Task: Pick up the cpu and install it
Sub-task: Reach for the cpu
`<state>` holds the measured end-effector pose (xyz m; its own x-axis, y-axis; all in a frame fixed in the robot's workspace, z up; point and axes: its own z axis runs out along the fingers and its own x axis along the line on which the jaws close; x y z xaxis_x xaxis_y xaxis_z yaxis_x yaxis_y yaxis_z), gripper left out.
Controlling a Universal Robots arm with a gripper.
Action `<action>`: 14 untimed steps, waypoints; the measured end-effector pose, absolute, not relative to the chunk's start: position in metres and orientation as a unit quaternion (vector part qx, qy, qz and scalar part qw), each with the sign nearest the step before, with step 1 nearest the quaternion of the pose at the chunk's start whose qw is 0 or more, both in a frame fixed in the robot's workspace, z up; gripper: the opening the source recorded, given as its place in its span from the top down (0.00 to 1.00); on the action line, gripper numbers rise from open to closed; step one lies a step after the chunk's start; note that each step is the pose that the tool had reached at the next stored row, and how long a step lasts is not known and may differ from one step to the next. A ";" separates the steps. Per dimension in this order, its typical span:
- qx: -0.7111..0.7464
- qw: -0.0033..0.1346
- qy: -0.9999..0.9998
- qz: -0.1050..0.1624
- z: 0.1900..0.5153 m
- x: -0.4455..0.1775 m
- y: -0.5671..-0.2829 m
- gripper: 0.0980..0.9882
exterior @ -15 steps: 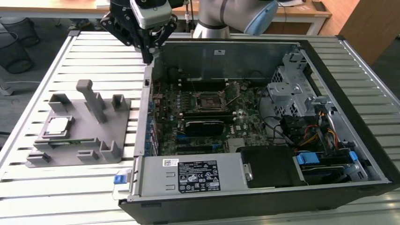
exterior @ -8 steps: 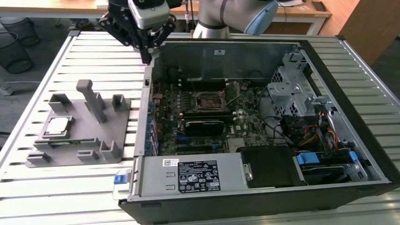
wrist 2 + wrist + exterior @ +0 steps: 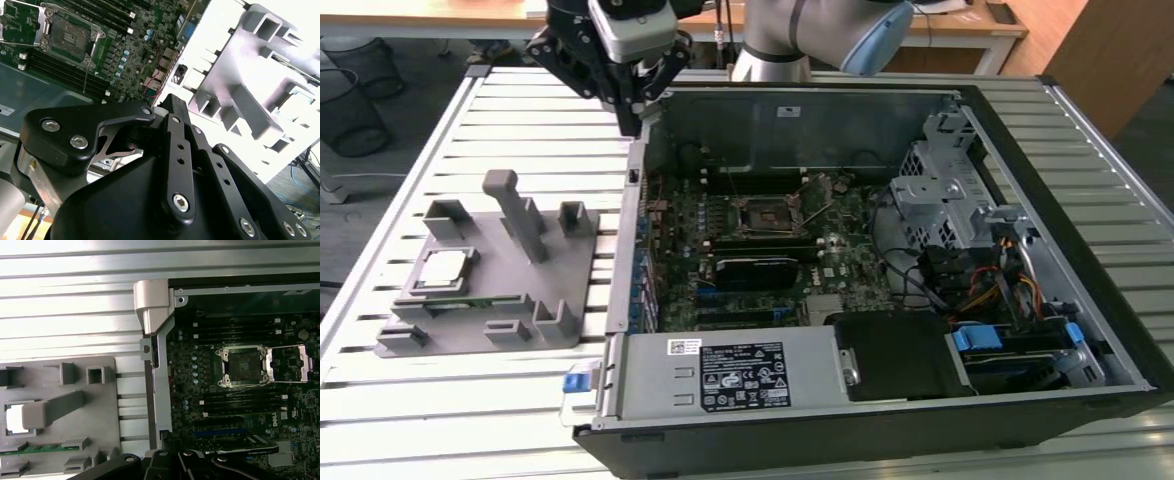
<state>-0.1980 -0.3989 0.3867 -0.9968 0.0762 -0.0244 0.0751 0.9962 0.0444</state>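
The cpu (image 3: 444,268) is a small silver square lying flat in a pocket of the grey fixture block (image 3: 507,300), at the exterior view's left, outside the computer case. In the first wrist view the cpu (image 3: 15,419) shows as a bright square in that fixture (image 3: 60,405). The open socket (image 3: 767,215) sits on the motherboard, its metal frame flipped up; both wrist views show it (image 3: 243,365) (image 3: 70,37). My gripper (image 3: 631,122) hangs high above the case's back-left corner, fingers drawn together to a point and holding nothing, well away from cpu and socket. Its black tip (image 3: 172,102) points down between board and fixture.
The open case (image 3: 1067,300) lies on a slatted metal table (image 3: 520,110), with a drive cage (image 3: 941,190), cables and a power supply (image 3: 720,370) inside. A tall grey post rises from the fixture. The case wall (image 3: 157,390) stands between fixture and motherboard.
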 end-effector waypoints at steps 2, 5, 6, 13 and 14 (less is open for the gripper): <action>0.038 0.013 0.999 0.022 0.387 -0.199 -0.399 0.99; 0.038 0.013 0.999 0.022 0.387 -0.200 -0.399 0.99; 0.038 0.013 0.999 0.022 0.386 -0.200 -0.399 0.99; 0.038 0.013 0.999 0.022 0.386 -0.203 -0.399 0.99; 0.038 0.013 0.999 0.022 0.386 -0.203 -0.399 0.99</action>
<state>-0.2032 -0.3989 0.3861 -0.9968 0.0762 -0.0244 0.0751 0.9962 0.0443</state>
